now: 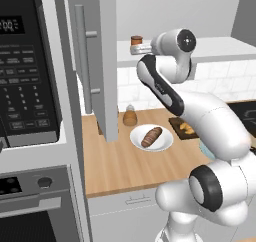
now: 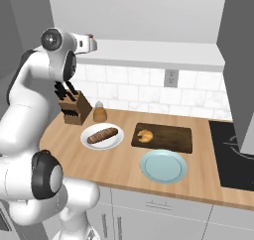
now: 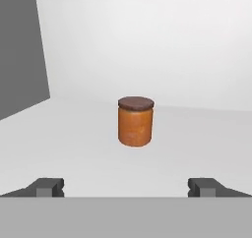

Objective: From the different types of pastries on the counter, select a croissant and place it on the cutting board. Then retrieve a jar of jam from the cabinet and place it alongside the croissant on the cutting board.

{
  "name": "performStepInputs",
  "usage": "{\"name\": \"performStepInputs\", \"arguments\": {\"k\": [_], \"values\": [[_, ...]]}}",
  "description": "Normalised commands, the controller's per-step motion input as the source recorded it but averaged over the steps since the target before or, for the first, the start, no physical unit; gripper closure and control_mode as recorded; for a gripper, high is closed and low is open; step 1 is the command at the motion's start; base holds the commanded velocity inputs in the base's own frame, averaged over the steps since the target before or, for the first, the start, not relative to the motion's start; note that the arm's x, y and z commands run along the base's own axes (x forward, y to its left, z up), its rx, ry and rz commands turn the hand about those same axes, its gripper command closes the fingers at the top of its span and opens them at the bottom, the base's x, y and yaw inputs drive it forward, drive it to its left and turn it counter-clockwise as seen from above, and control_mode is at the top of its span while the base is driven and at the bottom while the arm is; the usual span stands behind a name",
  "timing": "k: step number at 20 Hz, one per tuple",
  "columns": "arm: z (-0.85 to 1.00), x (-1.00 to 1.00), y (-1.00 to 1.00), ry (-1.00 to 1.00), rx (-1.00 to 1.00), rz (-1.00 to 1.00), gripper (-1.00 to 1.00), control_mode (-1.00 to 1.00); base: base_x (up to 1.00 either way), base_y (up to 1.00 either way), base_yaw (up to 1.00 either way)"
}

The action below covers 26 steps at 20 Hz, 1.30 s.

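Gripper (image 3: 126, 188): fingertips spread wide, one at each lower corner of the hand view, nothing between them. Released, no contact.

Straight ahead of the fingers, centred in the gap but still well apart from them: the jar of jam (image 3: 135, 121). It stands upright on the white shelf (image 3: 69, 148) of the cabinet (image 1: 107, 61), lid up, long axis vertical. Clear shelf on both sides of it, back wall well behind.

Key relation: the jar lies dead ahead on the line the hand points along, slightly right of the midline. Judgement: the approach needs a straight horizontal reach, with little sideways correction, until the jar body sits between the tips; then close across its round side. Risk: a tip nudging the jar and sliding it back on the shelf.

From the left base view the jar is just beyond the hand, at shelf height, with the cabinet door swung open.

Below: croissant (image 2: 145, 135) lies on the cutting board (image 2: 173, 140), left end. Roll (image 2: 102, 134) on the white plate (image 2: 88, 144), counter (image 2: 119, 169). First half of task looks done; jar not yet grasped.
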Motion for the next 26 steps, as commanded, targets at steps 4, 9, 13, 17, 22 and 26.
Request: {"name": "performStepInputs", "arguments": {"k": [4,9,13,17,22,26], "values": [[0.00,0.29,0.00,0.00,0.00,0.00,-1.00,-1.00,0.00,0.00,0.00],[0.00,0.44,0.04,0.02,0.00,0.00,-1.00,-1.00,0.00,0.00,0.00],[0.00,0.48,0.10,0.01,-0.01,0.00,-1.00,-1.00,0.00,0.00,0.00],[0.00,0.41,-0.01,0.00,0.00,0.00,-1.00,-1.00,0.00,0.00,0.00],[0.00,0.10,-0.01,0.00,0.00,0.00,-1.00,-1.00,0.00,0.00,0.00],[0.00,0.11,0.00,0.00,0.00,0.00,-1.00,-1.00,0.00,0.00,0.00]]}}
